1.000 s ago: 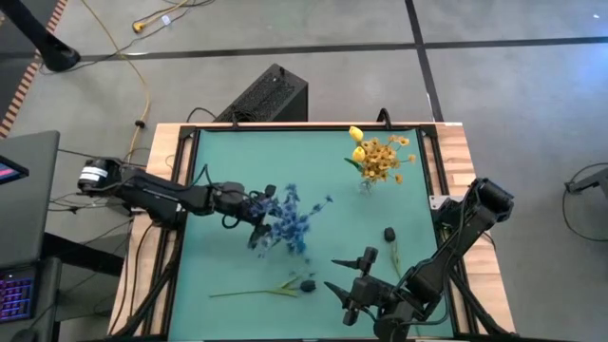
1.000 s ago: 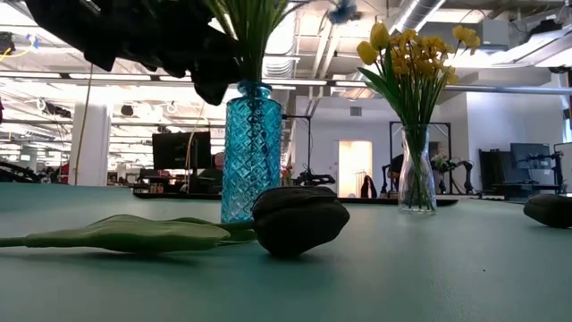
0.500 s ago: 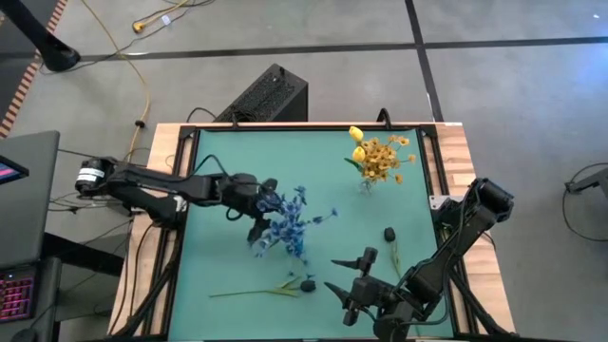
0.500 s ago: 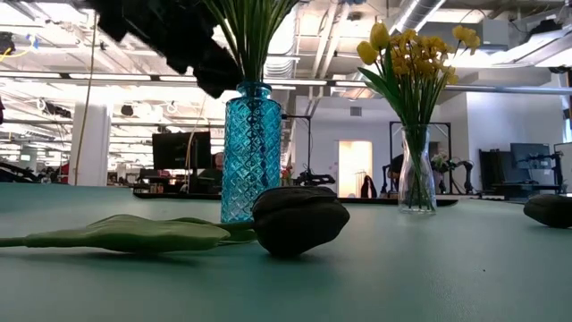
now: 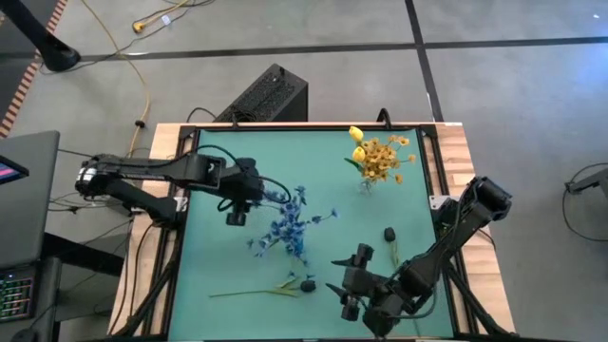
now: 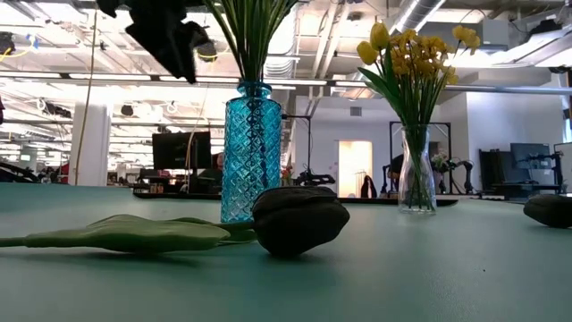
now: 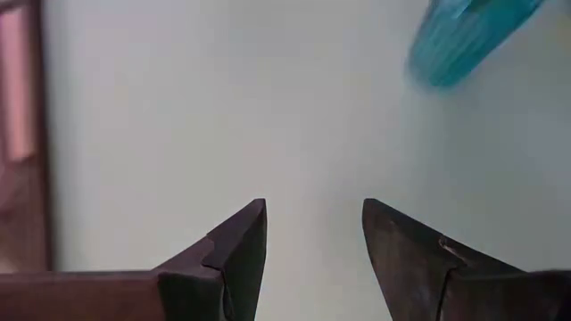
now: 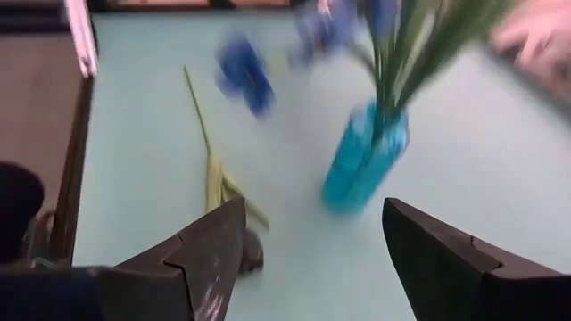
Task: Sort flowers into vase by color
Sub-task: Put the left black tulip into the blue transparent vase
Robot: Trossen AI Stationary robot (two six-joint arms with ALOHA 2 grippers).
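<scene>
One dark-budded stem just beside right pincer (empty)

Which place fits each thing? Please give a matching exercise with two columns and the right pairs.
Things:
1. blue flowers
2. yellow flowers
3. dark bud with a stalk
4. left gripper

Places:
a. in the clear vase
b. lying flat on the table
c. in the blue vase
d. open, empty, above the table beside the blue flowers

Pairs: 1-c, 2-a, 3-b, 4-d
</scene>
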